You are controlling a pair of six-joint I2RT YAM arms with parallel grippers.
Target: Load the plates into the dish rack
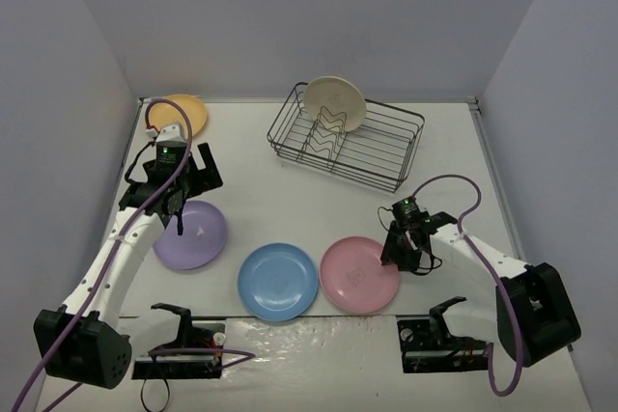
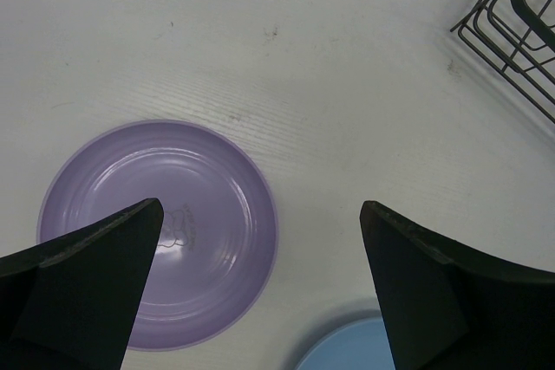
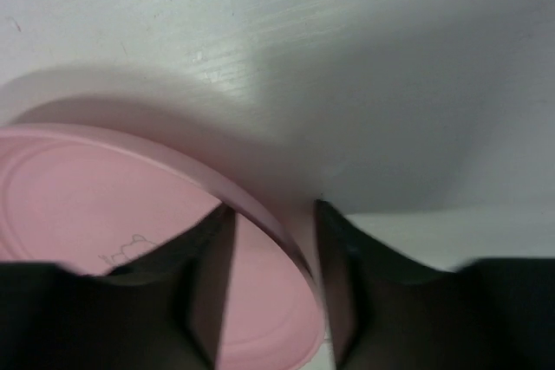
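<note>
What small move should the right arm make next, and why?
Probably close the right gripper on the pink plate's rim. The wrist view shows its fingers straddling that rim, one inside, one outside, with gaps left, so nothing is gripped yet and lifting would fail.

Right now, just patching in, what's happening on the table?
One plate is loaded: the cream plate stands upright in the dish rack. The right gripper straddles the pink plate at its right rim, a finger on each side; whether it has clamped is unclear. The left gripper hangs open above the purple plate. The blue plate and yellow plate lie flat on the table.
</note>
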